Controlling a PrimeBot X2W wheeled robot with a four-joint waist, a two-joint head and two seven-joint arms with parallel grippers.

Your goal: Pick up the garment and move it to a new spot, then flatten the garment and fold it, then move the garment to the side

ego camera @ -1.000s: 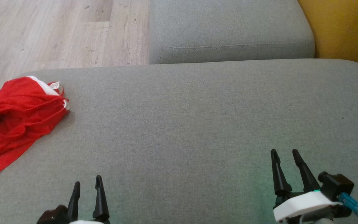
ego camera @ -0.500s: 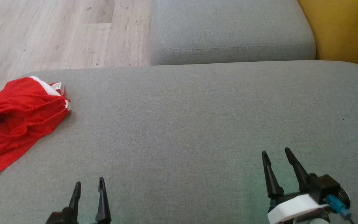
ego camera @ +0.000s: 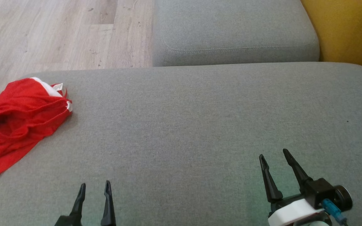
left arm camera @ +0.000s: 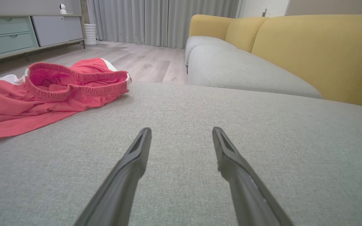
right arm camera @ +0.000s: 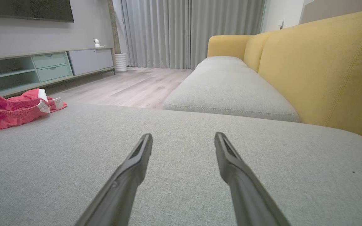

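Observation:
The garment is a pair of red shorts with white trim, lying crumpled at the left edge of the grey sofa cushion. In the left wrist view the garment sits ahead and to the left, its elastic waistband gaping. In the right wrist view the garment lies far left. My left gripper is open near the bottom edge, well right of the shorts, with nothing between its fingers. My right gripper is open and holds nothing at the lower right.
A second grey cushion lies beyond the near one, with a yellow backrest to the right. Wooden floor runs past the cushion's left and far edges. A low cabinet and curtains stand across the room.
My right gripper has moved left and slightly back toward the bottom edge. My left gripper has shifted a little to the right. The shorts lie as before.

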